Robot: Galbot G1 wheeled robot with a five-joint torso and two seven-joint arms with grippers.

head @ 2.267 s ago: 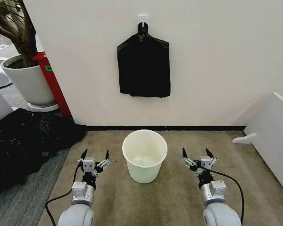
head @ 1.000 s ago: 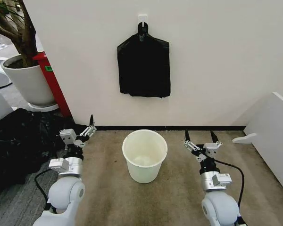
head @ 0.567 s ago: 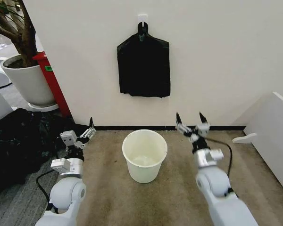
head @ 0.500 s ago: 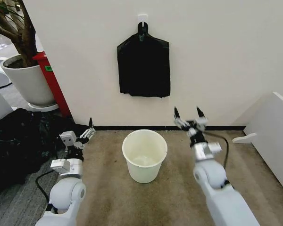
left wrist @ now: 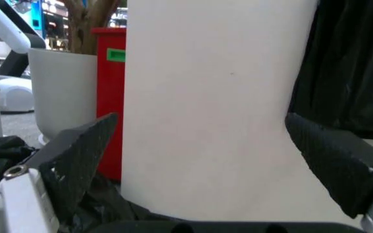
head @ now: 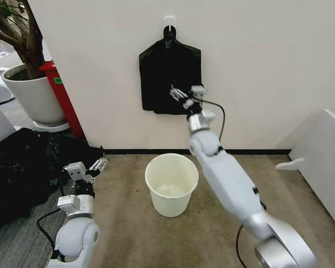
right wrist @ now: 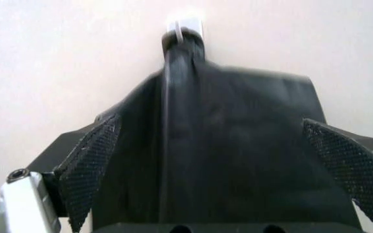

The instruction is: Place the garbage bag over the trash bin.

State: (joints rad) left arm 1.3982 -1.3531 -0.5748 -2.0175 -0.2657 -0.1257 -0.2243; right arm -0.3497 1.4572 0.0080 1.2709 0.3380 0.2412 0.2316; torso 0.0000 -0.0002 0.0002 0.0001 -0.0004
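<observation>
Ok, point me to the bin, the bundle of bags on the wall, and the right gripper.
trash bin [head: 171, 209], head view, front of its outer wall.
bundle of bags [head: 159, 78], head view, left half of the flat black body.
right gripper [head: 185, 94], head view, midway between its open fingers.

It looked like an office corner, perhaps a lobby: a plain white wall [head: 268, 67] with dark skirting, short brown carpet [head: 212, 234], a potted tree [head: 30, 89] and a red cabinet [head: 61, 95].
</observation>
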